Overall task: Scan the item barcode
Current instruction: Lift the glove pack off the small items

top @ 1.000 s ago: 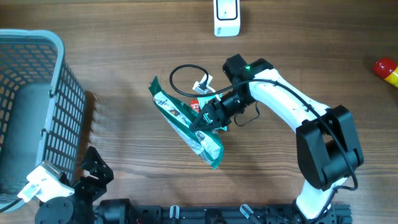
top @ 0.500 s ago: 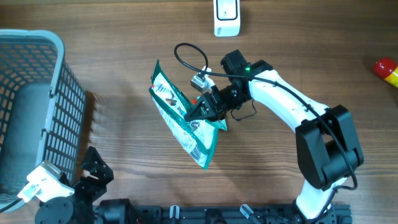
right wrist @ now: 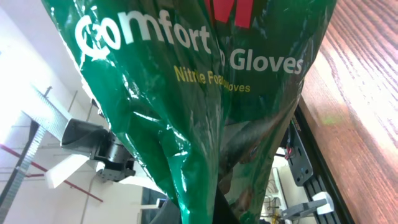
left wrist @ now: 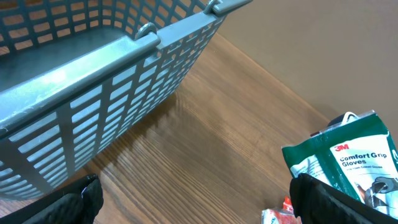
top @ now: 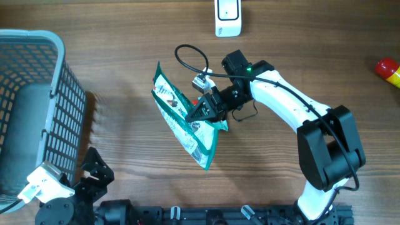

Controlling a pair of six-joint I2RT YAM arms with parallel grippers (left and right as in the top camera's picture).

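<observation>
We find the glove packet (top: 187, 125) in the middle of the overhead frame. It seems held clear of the table (top: 125, 81), hanging slantwise from the right tool (top: 205, 111), whose jaws are pressed together on the packet's right-hand edge. It is a thin, glossy film bag, so we judge it light, soft and slippery. The right wrist view shows it creasing and sagging below the pinch. A wrinkled face could hide the barcode, which we cannot find in any view. We think the firmest hold is a sealed edge or corner, where the film is doubled. That leaves the printed faces free for the white scanner (top: 228, 19) at the top of the frame. The left tool (left wrist: 196, 199) rests spread wide at the lower left, beside the basket (top: 59, 47), holding nothing.
</observation>
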